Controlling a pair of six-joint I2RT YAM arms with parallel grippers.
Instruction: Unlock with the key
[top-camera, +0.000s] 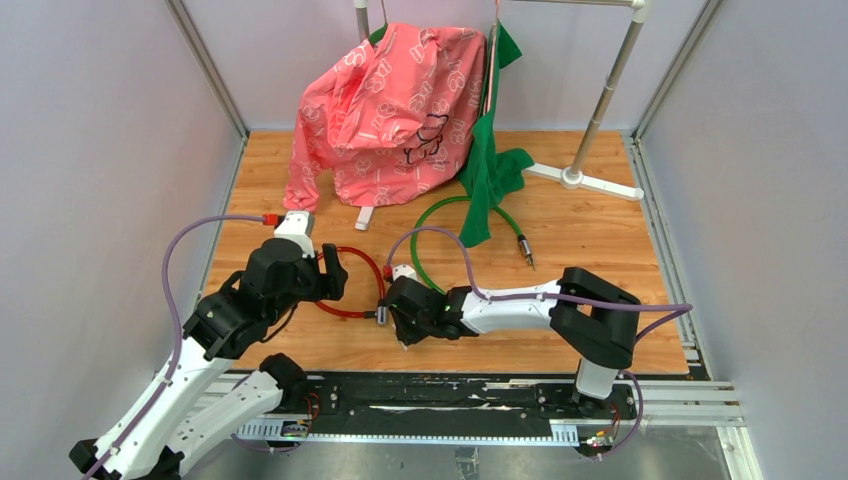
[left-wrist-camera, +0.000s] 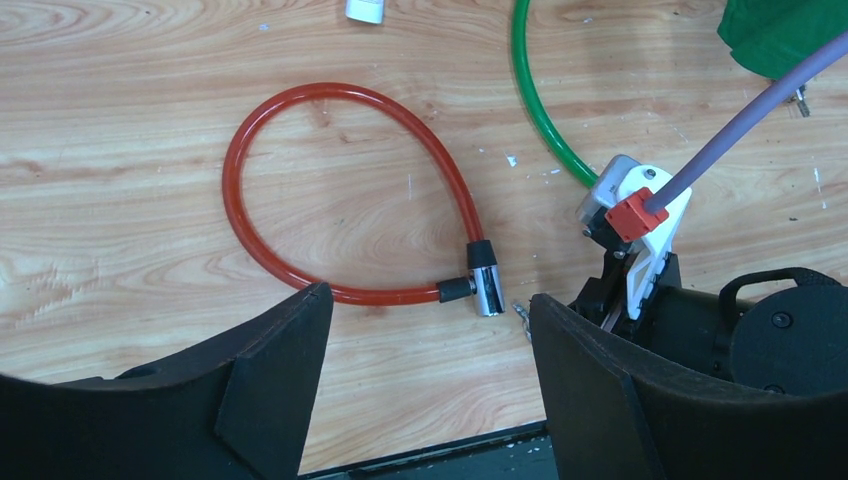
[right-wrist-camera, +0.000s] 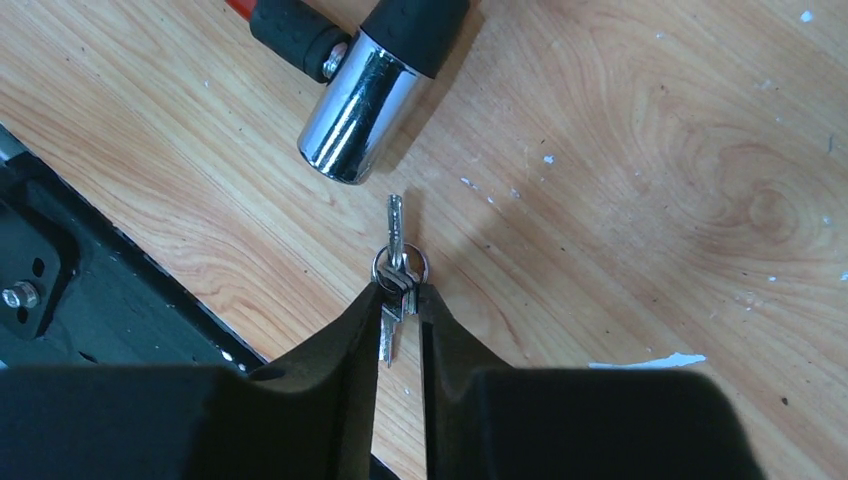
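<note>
Keys on a small ring, the key bunch, are low over the wooden table just beside the end of the chrome lock cylinder of the red cable lock. The right gripper pinches the key heads between its fingertips (a thin, low hold). The left gripper hovers above the loop, jaws wide apart, holding nothing. The keys may swing on the ring or slip when lifted, so the blade could miss the keyhole. Nothing holds the cylinder, so a push may roll it away. The black rail at the table edge is near. Bare wood lies toward the green cable.
</note>
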